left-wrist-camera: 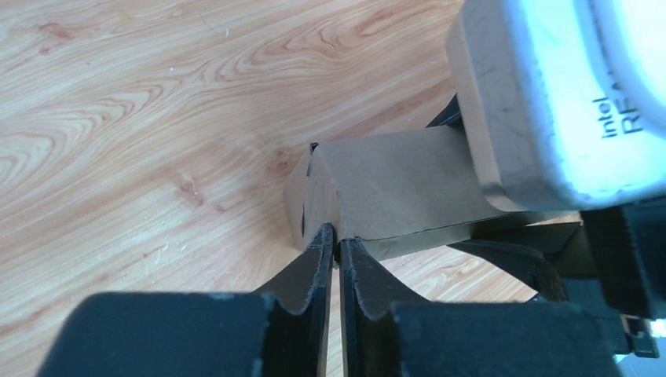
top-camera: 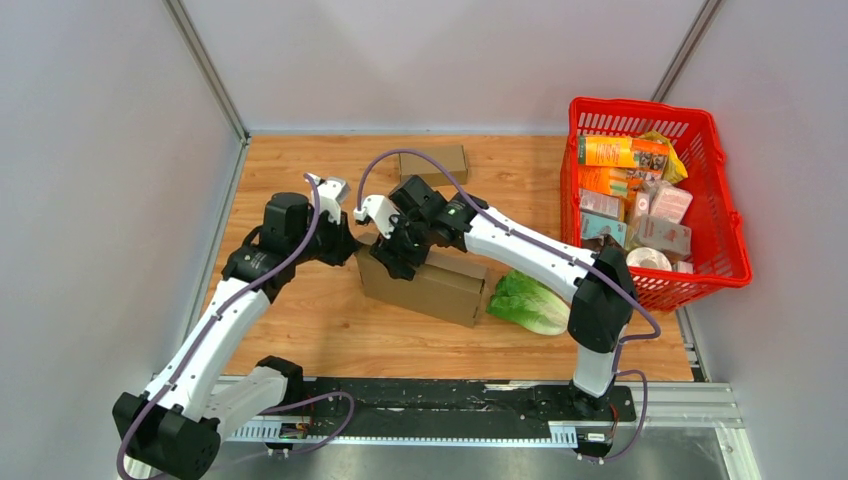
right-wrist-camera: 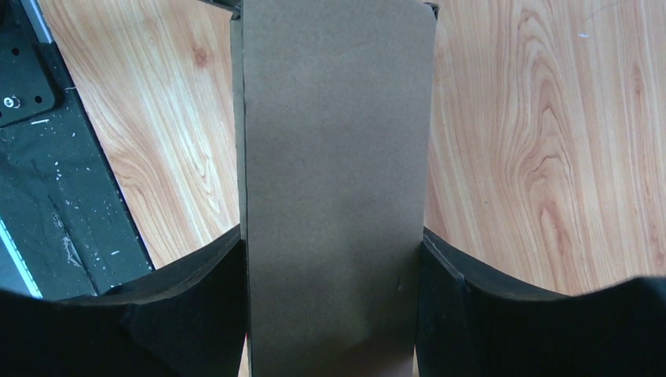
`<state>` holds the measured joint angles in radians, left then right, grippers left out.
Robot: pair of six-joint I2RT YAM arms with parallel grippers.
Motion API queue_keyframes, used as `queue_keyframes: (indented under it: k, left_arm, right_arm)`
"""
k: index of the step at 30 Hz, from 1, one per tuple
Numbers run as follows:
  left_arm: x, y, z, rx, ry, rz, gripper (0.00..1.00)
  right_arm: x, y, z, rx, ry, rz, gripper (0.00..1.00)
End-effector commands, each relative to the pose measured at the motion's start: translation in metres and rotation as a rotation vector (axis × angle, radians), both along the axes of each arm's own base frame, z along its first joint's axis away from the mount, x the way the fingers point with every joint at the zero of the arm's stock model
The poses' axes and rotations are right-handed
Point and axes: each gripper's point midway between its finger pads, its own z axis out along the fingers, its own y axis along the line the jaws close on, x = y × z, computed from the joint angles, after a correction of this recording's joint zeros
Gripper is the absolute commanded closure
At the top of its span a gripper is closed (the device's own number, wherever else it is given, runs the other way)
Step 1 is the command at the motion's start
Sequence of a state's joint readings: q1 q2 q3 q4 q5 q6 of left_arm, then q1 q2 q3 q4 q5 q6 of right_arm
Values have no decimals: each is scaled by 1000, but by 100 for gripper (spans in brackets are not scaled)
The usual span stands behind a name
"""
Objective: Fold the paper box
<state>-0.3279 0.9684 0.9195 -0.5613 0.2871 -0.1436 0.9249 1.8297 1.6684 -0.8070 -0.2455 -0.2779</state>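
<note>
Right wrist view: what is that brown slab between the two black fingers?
The paper box. In the right wrist view its long edges touch both fingers, which are opening.

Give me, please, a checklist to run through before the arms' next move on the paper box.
1. Right jaws clamped across the paper box: not ok, they are opening.
2. Left jaws pinching the box's end flap: ok.
3. Lettuce clear of the box: not ok, it lies against one end.
4. Red basket clear of both arms: ok.
5. Box flat on the table: cannot tell.
</note>
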Motion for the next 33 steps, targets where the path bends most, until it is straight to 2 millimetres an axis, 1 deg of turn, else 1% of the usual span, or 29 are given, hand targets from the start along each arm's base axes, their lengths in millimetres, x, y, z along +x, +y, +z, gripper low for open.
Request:
queue_keyframes:
  k: [1, 2, 3, 4, 5, 7, 8, 9, 10, 11, 12, 13, 14, 15, 16, 17, 18, 19, 21, 23, 24, 25, 26, 27, 28, 29, 30, 31, 33]
  left_arm:
    - [8, 0, 27, 7, -82, -6, 91]
    - [8, 0, 29, 3, -85, -5, 95]
    - [7, 1, 30, 5, -84, -5, 96]
    - [5, 2, 31, 6, -80, 0, 97]
    - [4, 3, 31, 6, -72, 7, 98]
    - [1, 3, 29, 10, -37, 8, 99]
    - [-1, 4, 27, 12, -20, 13, 100]
    - [-3, 4, 25, 10, 2, 20, 100]
    - [-6, 4, 23, 13, 31, 23, 100]
    - [-7, 5, 21, 15, 46, 28, 100]
    - [-9, 5, 20, 8, 67, 40, 100]
    - [-11, 6, 19, 12, 94, 48, 100]
    - [-12, 6, 19, 10, 111, 56, 100]
    - [-14, 5, 20, 2, 131, 61, 100]
    - [-15, 5, 22, 4, 154, 61, 100]
    - [-15, 3, 24, -2, 169, 56, 100]
    - [-18, -2, 27, -21, 187, 41, 100]
    - [-18, -4, 30, -27, 204, 32, 100]
    - [-20, -8, 35, -36, 223, 14, 100]
    - [-21, -8, 40, -31, 241, 11, 100]
    - [-21, -7, 46, -27, 238, 14, 100]
    - [-24, -6, 42, -16, 269, 15, 100]
    - [-24, -6, 42, -13, 280, 14, 100]
    - [-27, -7, 43, -16, 299, 5, 100]
    - [-27, -8, 41, -13, 318, 4, 100]
    - [-27, -8, 40, -11, 331, 6, 100]
    - [-28, -9, 42, -11, 341, 7, 100]
    - [-27, -9, 42, -11, 351, 10, 100]
    - [-28, -11, 46, -25, 363, 5, 100]
  right_arm:
    - [-1, -1, 0, 9, 1, -30, 32]
    - [4, 0, 3, 24, -15, -56, 30]
    - [4, -1, 4, 31, -2, -89, 27]
    - [6, -4, 5, 25, -11, -120, 19]
    - [8, -7, 14, 37, -20, -162, 16]
    - [6, -16, 18, 40, 5, -236, 11]
    - [4, -22, 33, 68, -8, -271, 9]
    - [4, -29, 37, 74, -10, -315, 7]
    - [2, -37, 42, 93, 27, -386, 3]
    - [-3, -47, 41, 84, 48, -416, 2]
    - [-9, -58, 57, 117, 43, -449, 1]
    - [-9, -68, 60, 121, 42, -501, 0]
    - [-18, -79, 53, 93, 57, -515, 0]
    - [-26, -89, 65, 119, 49, -520, 0]
    - [-30, -95, 65, 117, 54, -526, 0]
    - [-38, -101, 54, 104, 72, -522, 0]
    - [-41, -100, 53, 122, 74, -503, 0]
    - [-50, -97, 55, 156, 82, -460, 0]
    - [-44, -88, 60, 185, 7, -429, 0]
    - [-26, -86, 64, 162, -101, -474, 0]
    - [-17, -81, 78, 179, -131, -491, 0]
    - [-9, -79, 79, 169, -157, -502, 0]
    - [-1, -72, 70, 138, -160, -504, 0]
    - [4, -68, 67, 122, -165, -504, 0]
    - [7, -60, 73, 132, -167, -495, 0]
    - [13, -55, 59, 95, -160, -497, 0]
    - [17, -53, 55, 82, -166, -506, 0]
    - [22, -51, 56, 79, -178, -511, 0]
    - [27, -48, 48, 64, -181, -515, 0]
